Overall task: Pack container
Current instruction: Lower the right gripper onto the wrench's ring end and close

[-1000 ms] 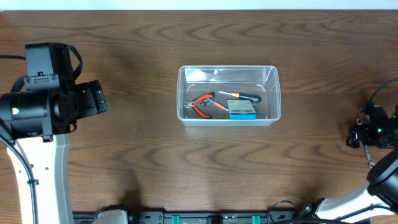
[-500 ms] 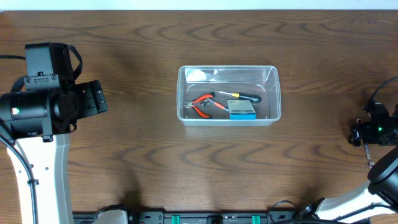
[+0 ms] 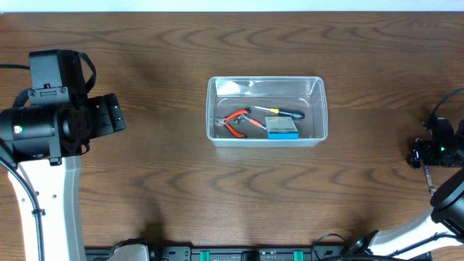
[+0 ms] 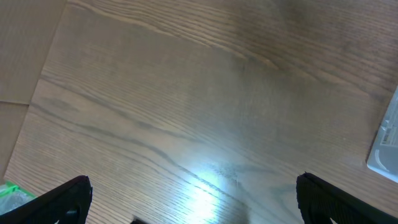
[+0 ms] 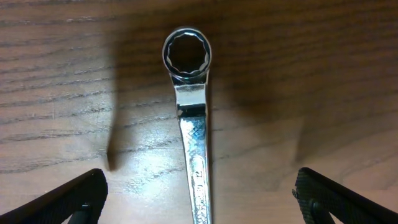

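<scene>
Views in turn, starting overhead: your container (image 3: 267, 78) sits at the middle of the wooden table (image 3: 181, 188), nearer the far edge. It is a clear, see-through plastic tub, rectangular with rounded corners and a thick rim, its long side running left to right. Through the walls you can see red-handled pliers (image 3: 237, 122) at the left, a screwdriver (image 3: 279, 112) with a black and yellow handle behind them, and a small blue-and-white box (image 3: 281, 128) against the near wall. Your left arm (image 3: 51, 109) is well apart from the tub at the left side of the table. Your right arm (image 3: 438, 148) is at the far right edge, also well apart from it.

Left wrist view: the left gripper (image 4: 193, 205) is spread wide, its fingertips (image 4: 68, 199) showing only at the lower corners, with nothing but bare wood between them. One corner of the container cuts in at the right edge, and you can make out a pale label on its wall.

Right wrist view: the right gripper (image 5: 202, 199) is as wide apart as it goes and holds nothing. A shiny metal wrench (image 5: 189, 93) lies flat on the wood between its fingers (image 5: 68, 199), ring end pointing away, touching neither of them.
</scene>
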`<state>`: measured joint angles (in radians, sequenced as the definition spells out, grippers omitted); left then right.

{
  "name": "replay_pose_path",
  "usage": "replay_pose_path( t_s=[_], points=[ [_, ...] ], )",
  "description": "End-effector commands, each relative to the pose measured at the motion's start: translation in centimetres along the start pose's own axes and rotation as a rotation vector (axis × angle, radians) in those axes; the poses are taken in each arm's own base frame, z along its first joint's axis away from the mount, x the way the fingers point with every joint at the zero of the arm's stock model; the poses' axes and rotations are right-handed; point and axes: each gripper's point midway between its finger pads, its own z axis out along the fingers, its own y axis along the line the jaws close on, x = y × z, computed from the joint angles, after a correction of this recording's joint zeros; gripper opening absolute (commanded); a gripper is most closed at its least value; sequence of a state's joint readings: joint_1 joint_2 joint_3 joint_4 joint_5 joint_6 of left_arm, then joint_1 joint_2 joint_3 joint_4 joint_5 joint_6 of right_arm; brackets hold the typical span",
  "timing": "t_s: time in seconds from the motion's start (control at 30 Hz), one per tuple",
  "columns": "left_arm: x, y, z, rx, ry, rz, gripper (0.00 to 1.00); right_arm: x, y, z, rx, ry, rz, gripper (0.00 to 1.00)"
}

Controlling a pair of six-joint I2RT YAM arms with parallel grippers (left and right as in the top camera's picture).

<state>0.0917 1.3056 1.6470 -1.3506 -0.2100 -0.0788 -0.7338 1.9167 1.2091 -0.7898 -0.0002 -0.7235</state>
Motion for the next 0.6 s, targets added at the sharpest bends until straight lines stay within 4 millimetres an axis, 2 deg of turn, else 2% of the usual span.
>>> replay_pose_path(
  t_s=[0.0,0.43,0.57],
  points=[
    [-0.1,0.3,-0.08,-0.01,-0.003,-0.015,0.98,0.03,0.51,0.9,-0.022,0.017,-0.011,0.99],
    [-0.1,0.28,-0.07,-0.01,-0.003,-0.014,0.98,-0.2,0.32,1.6,-0.019,0.014,-0.004,0.99],
    [-0.1,0.3,-0.08,-0.01,-0.003,-0.015,0.98,-0.3,0.23,1.59,-0.015,0.01,-0.004,0.92]
  ],
)
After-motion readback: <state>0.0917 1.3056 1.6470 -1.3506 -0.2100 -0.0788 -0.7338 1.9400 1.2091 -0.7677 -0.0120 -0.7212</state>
